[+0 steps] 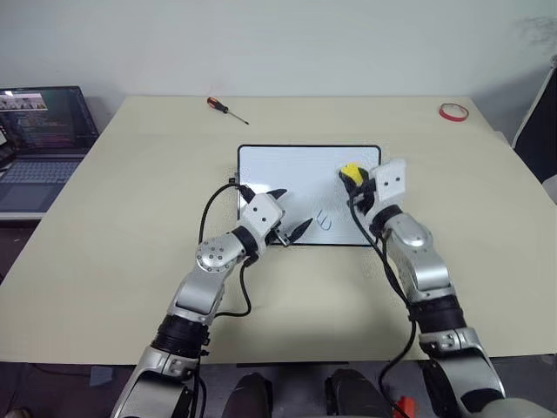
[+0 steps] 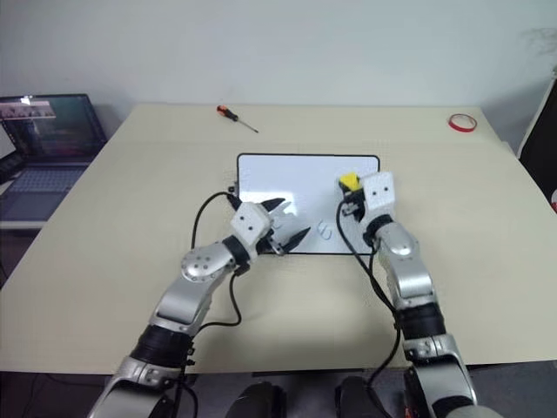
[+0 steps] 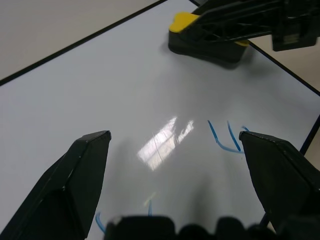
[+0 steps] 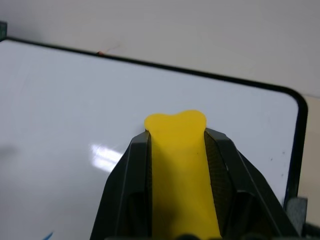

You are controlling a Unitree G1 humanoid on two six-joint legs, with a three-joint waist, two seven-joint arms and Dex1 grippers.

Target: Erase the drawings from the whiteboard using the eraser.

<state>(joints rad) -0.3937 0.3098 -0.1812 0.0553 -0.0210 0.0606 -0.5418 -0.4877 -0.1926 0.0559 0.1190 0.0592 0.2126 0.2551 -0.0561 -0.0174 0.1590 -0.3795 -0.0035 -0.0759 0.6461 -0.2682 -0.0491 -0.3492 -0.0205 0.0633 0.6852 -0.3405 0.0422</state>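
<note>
Yellow eraser [image 1: 350, 171] clamped in the right pincer [image 1: 355, 181], over the whiteboard's [image 1: 287, 170] far right corner. Left pincer [image 1: 290, 228] spread open and empty just above the board's near edge, beside the blue drawings [image 1: 324, 221]. Board flat on the tan surface [image 1: 130, 218]. Looks a light, stiff little block, likely easy to squeeze by its two long sides as gripped now; smooth, thin board probably liable to slide under rubbing, so best pinned at its frame.

Yellow eraser [image 4: 177, 170], blue drawings [image 3: 225, 137], white whiteboard [image 1: 287, 174]
</note>
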